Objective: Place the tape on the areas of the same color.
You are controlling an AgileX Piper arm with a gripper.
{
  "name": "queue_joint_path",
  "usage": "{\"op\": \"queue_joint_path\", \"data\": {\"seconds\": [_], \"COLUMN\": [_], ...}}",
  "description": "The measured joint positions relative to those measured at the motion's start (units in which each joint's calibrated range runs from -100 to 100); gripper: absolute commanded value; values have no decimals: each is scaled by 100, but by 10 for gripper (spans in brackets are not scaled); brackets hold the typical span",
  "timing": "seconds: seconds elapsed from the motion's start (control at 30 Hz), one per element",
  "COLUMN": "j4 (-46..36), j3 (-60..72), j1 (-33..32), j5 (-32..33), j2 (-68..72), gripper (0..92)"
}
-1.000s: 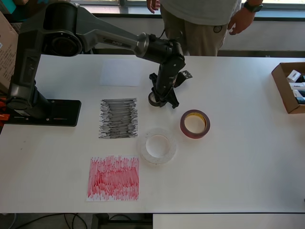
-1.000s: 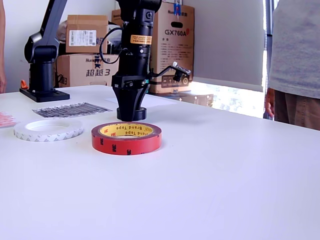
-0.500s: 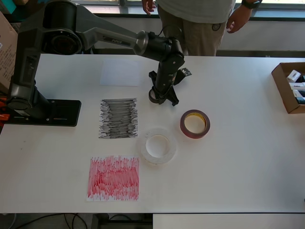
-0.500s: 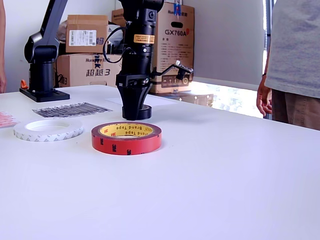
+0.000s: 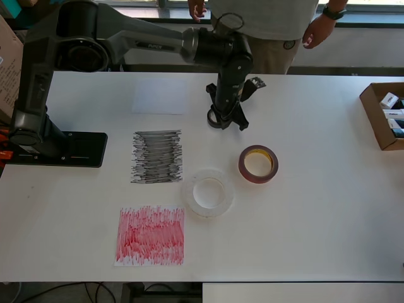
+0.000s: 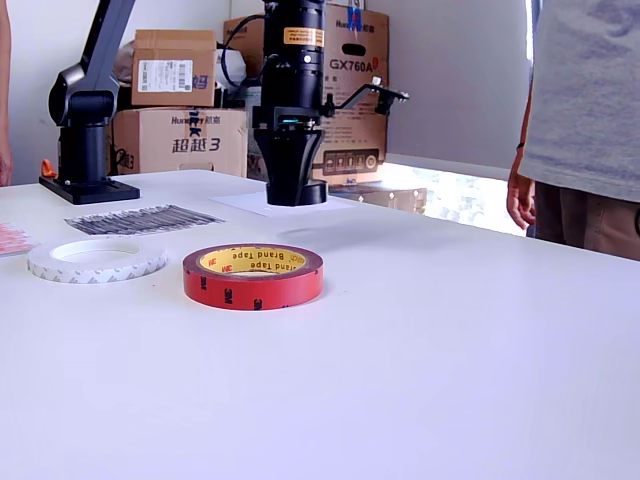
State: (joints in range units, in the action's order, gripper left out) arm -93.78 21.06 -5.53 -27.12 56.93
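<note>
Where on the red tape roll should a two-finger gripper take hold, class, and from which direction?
The red tape roll lies flat on the table with its open yellowish core facing up. Probably best to come straight down from above and pinch one wall of the ring, one finger inside the core and one outside. The side away from the white tape roll seems to leave more room.

The Piper arm [image 5: 126,44] is showing matte black and dark grey rounded casings on a flat black base plate [image 5: 63,149], wearing an orange label [image 6: 303,37] near its wrist and trailing a looping black cable [image 6: 237,62].
</note>
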Motion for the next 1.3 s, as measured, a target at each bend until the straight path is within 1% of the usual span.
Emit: {"op": "queue_joint_path", "data": {"seconds": [0.23,0.43,0.97,1.07,1.3], "j4": [-16,-277,-367,-531,-541], "j3": [18,18,-90,-90,-90], "j1": [-94,-361,-1008,-1079,-1080], "j5": [9,74,84,92,92], "j2": [0,0,0,0,-230], "gripper": [2,2,2,2,2]}}
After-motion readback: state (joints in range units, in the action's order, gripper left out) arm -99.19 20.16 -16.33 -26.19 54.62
